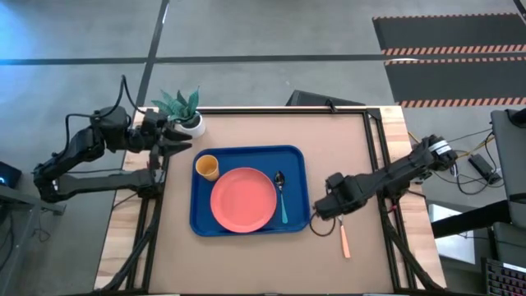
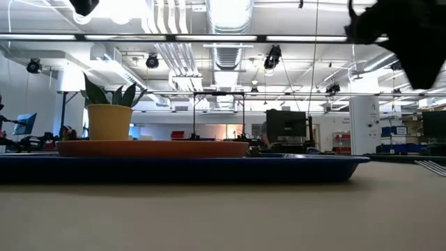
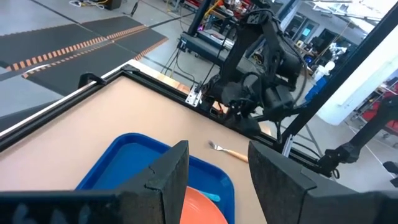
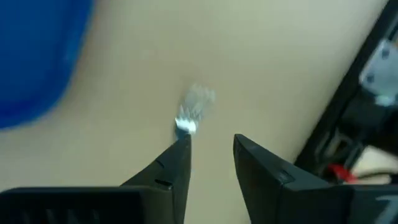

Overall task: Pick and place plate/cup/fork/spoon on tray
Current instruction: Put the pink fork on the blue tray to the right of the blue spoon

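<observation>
Fork [image 1: 344, 238] was seen lying alone on the table just right of the tray [image 1: 201, 220], under the right gripper [image 1: 323, 222], whose fingers were parted and empty. One plate [image 1: 243, 199], one cup [image 1: 206, 167] and one spoon [image 1: 281, 194] were set on the tray. The left gripper [image 1: 174, 141], also spread, was held near the plant [image 1: 182, 107].

The blue tray [image 1: 249, 154], rectangular with rounded corners and a raised rim, lies flat on the worktop. On it the round coral-pink plate [image 1: 243, 200] rests flat near the middle. The small orange-yellow cup [image 1: 206, 167] stands upright in a tray corner, just beside the plate. The spoon [image 1: 282, 196], blue handle and dark metal bowl, lies along the plate's other side. The fork [image 1: 343, 238], pale orange-pink handle, lies on the worktop just outside the tray.
</observation>
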Available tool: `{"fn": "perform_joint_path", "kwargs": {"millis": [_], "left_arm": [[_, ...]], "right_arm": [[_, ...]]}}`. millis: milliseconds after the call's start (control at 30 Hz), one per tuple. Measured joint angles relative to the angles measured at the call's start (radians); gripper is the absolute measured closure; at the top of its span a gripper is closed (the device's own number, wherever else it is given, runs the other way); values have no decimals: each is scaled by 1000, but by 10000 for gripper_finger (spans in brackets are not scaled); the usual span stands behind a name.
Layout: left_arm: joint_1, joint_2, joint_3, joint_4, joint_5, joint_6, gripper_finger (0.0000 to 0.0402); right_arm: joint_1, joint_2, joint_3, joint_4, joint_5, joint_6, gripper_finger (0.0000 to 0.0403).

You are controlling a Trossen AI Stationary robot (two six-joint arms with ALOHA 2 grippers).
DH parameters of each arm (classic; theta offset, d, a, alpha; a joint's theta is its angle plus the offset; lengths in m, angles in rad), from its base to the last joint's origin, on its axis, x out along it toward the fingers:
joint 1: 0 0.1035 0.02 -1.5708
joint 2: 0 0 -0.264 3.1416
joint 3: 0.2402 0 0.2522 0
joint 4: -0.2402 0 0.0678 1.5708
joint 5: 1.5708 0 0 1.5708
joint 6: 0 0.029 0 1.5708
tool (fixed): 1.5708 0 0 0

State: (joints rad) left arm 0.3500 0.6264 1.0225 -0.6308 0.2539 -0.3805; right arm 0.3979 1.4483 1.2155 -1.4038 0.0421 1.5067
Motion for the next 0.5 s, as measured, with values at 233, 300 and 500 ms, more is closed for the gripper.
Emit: {"fn": "perform_joint_path", "kwargs": {"millis": [233,300,500], "left_arm": [[0,29,0,3,0,0,253],[0,34,0,3,0,0,253],[0,37,0,2,0,9,253]], "right_arm": [[102,49,-27,55,-95,157,232],[130,64,-28,112,-99,205,221],[197,122,-36,258,-101,366,209]]}}
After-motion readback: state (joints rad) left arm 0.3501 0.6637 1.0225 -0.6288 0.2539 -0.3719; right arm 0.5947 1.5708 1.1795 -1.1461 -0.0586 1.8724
